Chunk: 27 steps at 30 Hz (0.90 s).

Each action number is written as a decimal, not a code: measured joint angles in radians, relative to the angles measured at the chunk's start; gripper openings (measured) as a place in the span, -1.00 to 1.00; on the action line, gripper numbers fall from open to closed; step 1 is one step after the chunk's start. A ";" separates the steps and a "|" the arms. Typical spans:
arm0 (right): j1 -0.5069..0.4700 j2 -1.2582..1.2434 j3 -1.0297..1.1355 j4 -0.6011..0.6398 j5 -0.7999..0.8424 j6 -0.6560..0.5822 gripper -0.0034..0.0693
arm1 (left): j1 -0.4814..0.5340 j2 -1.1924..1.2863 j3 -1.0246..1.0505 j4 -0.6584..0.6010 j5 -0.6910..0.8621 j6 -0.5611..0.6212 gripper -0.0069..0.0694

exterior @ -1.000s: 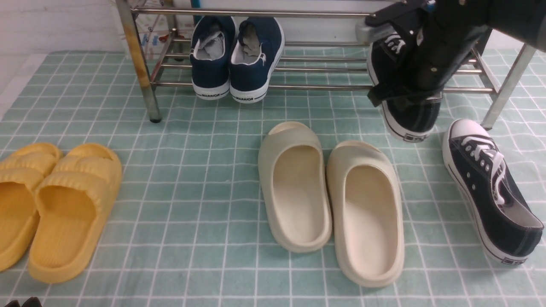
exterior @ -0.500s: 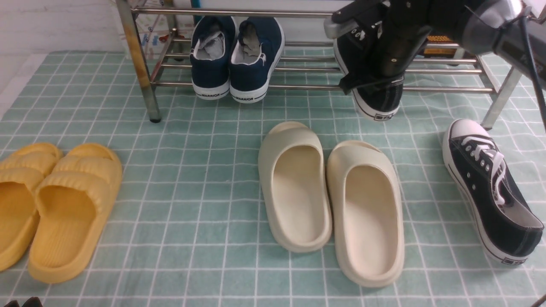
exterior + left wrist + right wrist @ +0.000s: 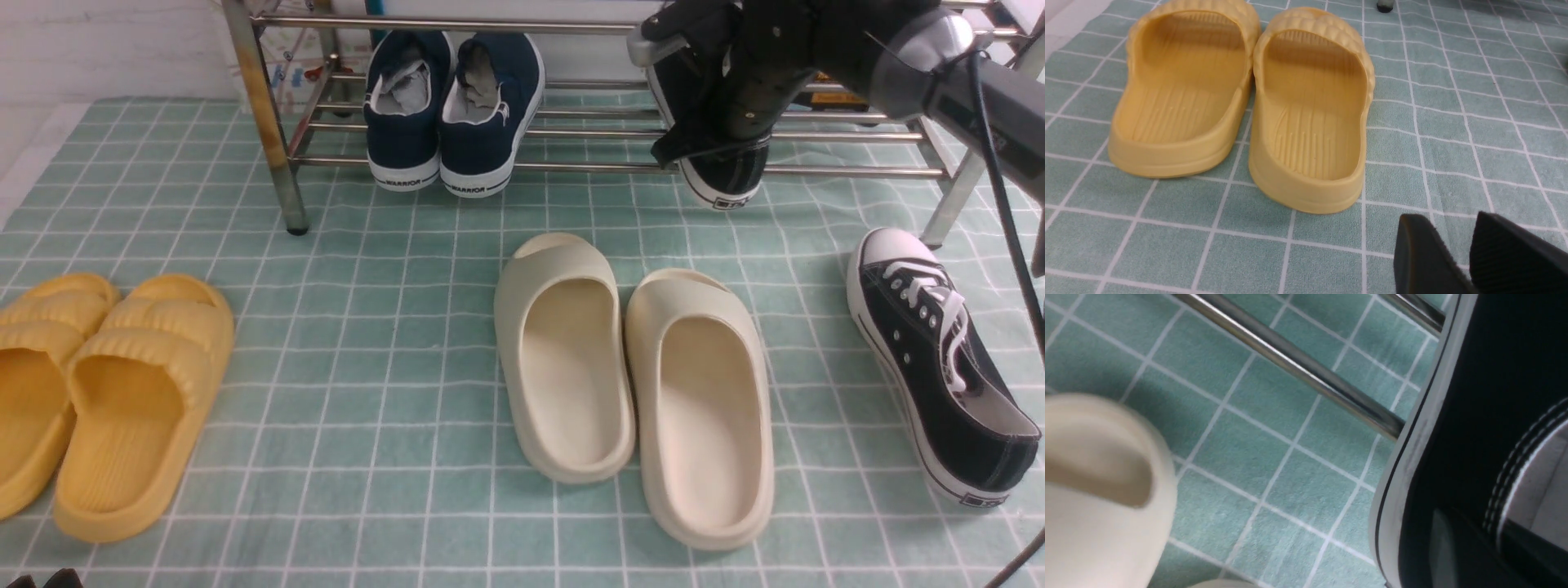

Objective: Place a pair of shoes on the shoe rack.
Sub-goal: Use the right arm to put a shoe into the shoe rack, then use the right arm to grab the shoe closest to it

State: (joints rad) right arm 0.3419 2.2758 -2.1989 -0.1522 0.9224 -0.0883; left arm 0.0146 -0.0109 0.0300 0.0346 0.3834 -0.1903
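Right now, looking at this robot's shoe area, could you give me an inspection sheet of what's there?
Surface: green checked mat, wrinkled at right.
Job's things: steel shoe rack at back; first black sneaker on its lower shelf, heel over the front bar; second black sneaker on the mat, off the rack.
Clutter: navy sneakers on the rack; cream slippers mid-mat; yellow slippers at left.
Grippers: right gripper pinches the first sneaker's collar; left gripper open, empty, near the yellow slippers.
Cables: black cable along the right arm.
Surroundings: white wall behind.
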 joint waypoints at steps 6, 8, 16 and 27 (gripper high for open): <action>-0.004 -0.004 -0.011 0.011 -0.037 0.000 -0.09 | 0.000 0.000 0.000 0.000 0.000 0.000 -0.28; -0.003 -0.009 -0.013 0.012 -0.009 0.000 0.16 | 0.000 0.000 0.000 0.000 0.000 0.000 -0.28; 0.014 -0.105 -0.039 0.030 0.264 -0.004 0.56 | 0.000 0.000 0.000 0.000 0.000 0.000 -0.25; 0.017 -0.369 0.283 0.164 0.320 -0.014 0.38 | 0.000 0.000 0.000 0.000 0.000 0.000 -0.23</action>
State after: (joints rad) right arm 0.3593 1.9067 -1.9158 0.0115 1.2421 -0.1027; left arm 0.0146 -0.0109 0.0300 0.0346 0.3834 -0.1903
